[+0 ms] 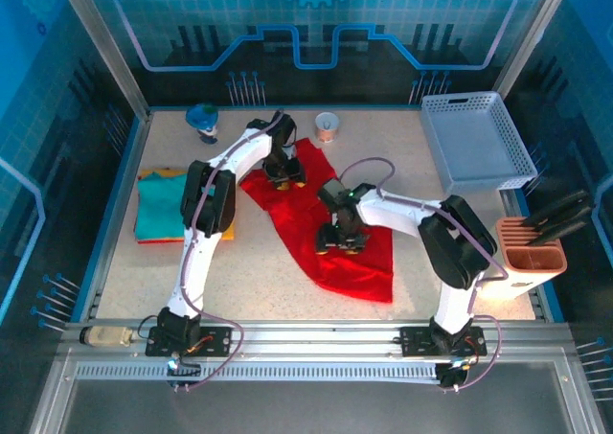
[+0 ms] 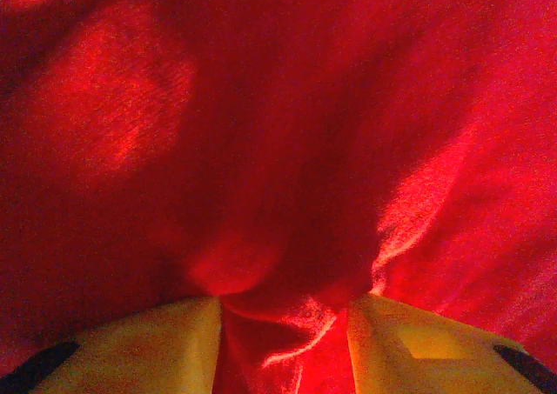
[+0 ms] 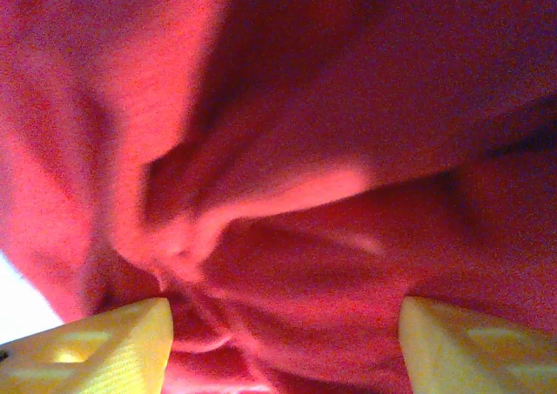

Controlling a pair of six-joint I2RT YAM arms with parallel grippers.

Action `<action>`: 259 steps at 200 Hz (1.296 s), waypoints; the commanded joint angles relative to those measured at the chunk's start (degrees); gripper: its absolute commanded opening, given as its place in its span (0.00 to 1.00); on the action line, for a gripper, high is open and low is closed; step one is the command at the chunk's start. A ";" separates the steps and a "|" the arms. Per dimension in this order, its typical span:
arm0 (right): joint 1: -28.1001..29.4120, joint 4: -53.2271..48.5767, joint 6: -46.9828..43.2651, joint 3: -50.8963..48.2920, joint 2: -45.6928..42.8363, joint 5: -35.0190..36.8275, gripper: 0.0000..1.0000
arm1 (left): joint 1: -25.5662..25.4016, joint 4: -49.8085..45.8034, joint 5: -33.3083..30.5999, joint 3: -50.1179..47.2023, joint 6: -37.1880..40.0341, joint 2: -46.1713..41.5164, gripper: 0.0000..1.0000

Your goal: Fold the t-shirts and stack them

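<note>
The large red t-shirt (image 1: 359, 262) lies crumpled in a diagonal band across the middle of the table. My left gripper (image 1: 284, 172) is down on its upper end. In the left wrist view the red t-shirt (image 2: 261, 107) bunches between the yellow fingers (image 2: 165, 346), and the left gripper (image 2: 283, 316) is partly open around that fold. My right gripper (image 1: 341, 240) rests on the shirt's middle. Its fingers (image 3: 104, 342) stand wide apart over the red t-shirt (image 3: 305, 107), so the right gripper (image 3: 285, 316) is open. A folded teal t-shirt (image 1: 158, 214) sits on a yellow-orange one (image 1: 165, 174) at the left.
A white lattice basket (image 1: 476, 142) stands at the back right. A small cup (image 1: 327, 125) and a blue-topped object (image 1: 202, 120) sit along the back edge. An orange-pink holder with dark tools (image 1: 533, 252) is at the right edge.
</note>
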 commanded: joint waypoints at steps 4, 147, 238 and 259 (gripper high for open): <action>2.70 12.16 11.87 -1.98 -3.24 -4.79 0.71 | -0.88 -1.23 1.58 2.04 -0.14 2.73 0.43; -7.24 -8.05 -30.07 32.57 10.54 9.20 0.83 | 4.22 6.74 -5.77 -36.77 -1.42 -43.81 0.52; -6.08 -10.61 -32.04 58.86 37.69 8.15 0.81 | 2.34 14.54 -3.91 -69.03 -9.32 -66.01 0.53; -6.60 -13.91 -31.07 67.71 43.60 10.07 0.80 | 1.70 15.77 -3.24 -71.19 -10.36 -66.53 0.53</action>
